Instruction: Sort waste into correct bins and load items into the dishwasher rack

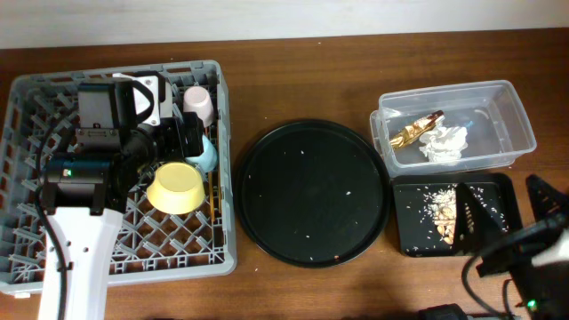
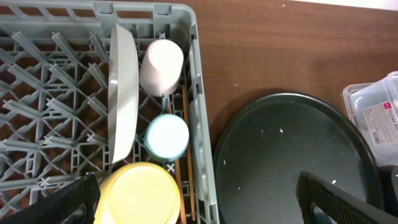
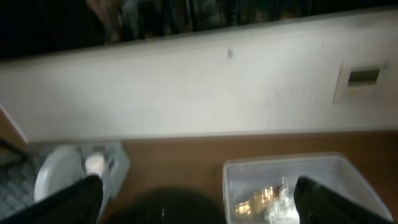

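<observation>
Overhead, dishwasher rack: grey crate at one end of the table, with the left arm reaching over it.
Overhead, cups and bowl: the pink cup, light-blue cup and yellow bowl sit in a row inside the rack, along the side nearest the table's middle.
Overhead, clear tub: at the table's other end; the gold wrapper and white napkin lie in it, touching.
Overhead, small black tray: just beside the tub; beige food scraps lie in it.
Overhead, round black tray: between the rack and the bins, with a few pale crumbs on it.
Overhead, right gripper: above the small black tray's outer end, fingers spread wide, nothing between them.
Left wrist, left gripper: fingers at both lower corners, spread wide, gripping nothing.
Left wrist, plate: stands on edge in the rack, on the side of the cups away from the round tray.
Left wrist, chopsticks: lie along the rack's wall, just beside the light-blue cup.
Right wrist, scene: blurred. The tub is at lower right below a white wall, with a rack corner, the plate and the pink cup at lower left. The fingers stand apart.
</observation>
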You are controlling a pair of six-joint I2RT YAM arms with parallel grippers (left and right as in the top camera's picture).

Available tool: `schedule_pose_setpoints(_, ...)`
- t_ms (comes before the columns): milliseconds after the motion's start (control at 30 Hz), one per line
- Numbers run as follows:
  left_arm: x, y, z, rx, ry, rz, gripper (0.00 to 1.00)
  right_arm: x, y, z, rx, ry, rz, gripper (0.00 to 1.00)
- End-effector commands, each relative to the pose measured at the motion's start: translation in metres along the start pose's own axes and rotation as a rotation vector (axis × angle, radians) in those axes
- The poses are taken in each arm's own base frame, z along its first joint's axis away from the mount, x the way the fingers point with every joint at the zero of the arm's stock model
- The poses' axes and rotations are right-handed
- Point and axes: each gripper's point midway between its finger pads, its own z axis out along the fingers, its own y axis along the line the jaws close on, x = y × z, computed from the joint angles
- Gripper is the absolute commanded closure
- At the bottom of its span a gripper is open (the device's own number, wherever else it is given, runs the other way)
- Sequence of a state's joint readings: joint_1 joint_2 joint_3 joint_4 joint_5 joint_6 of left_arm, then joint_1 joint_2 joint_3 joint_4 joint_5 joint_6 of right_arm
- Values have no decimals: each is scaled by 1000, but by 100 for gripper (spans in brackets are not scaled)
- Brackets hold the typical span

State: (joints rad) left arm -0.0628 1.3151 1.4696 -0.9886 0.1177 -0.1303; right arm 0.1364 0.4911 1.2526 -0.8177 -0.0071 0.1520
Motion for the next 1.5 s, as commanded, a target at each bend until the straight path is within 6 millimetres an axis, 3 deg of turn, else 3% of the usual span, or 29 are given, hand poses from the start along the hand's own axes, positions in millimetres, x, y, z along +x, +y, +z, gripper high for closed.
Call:
schedule_pose_setpoints(0, 2, 2, 2, -10, 7, 16, 1, 37, -7, 5, -7, -112, -5, 1)
schedule_pose_setpoints(167, 2, 2, 2, -10, 7, 16, 1, 80, -17, 24, -26, -335, -4, 1)
schedule_pose_setpoints(267, 2, 2, 2, -10, 7, 16, 1, 106, -24, 40, -19, -380, 5, 1)
schedule_pose_setpoints(533, 2, 2, 2, -10, 7, 16, 1, 192, -52, 79, 62, -225, 11, 1)
schedule_pose_setpoints(633, 2, 2, 2, -10, 7, 16, 1, 215, -59, 86, 79, -208, 13, 1)
schedule_pose_setpoints(800, 2, 2, 2, -10, 7, 16, 1, 229, -68, 88, 125, -161, 14, 1)
schedule_pose_setpoints(900, 2, 2, 2, -10, 7, 16, 1, 268, -74, 91, 151, 0, -13, 1)
schedule_pose_setpoints(967, 2, 2, 2, -10, 7, 16, 1, 269, -70, 91, 126, 10, -91, 1)
schedule_pose_setpoints(1467, 2, 2, 2, -10, 7, 16, 1, 269, -70, 91, 130, 8, -90, 1)
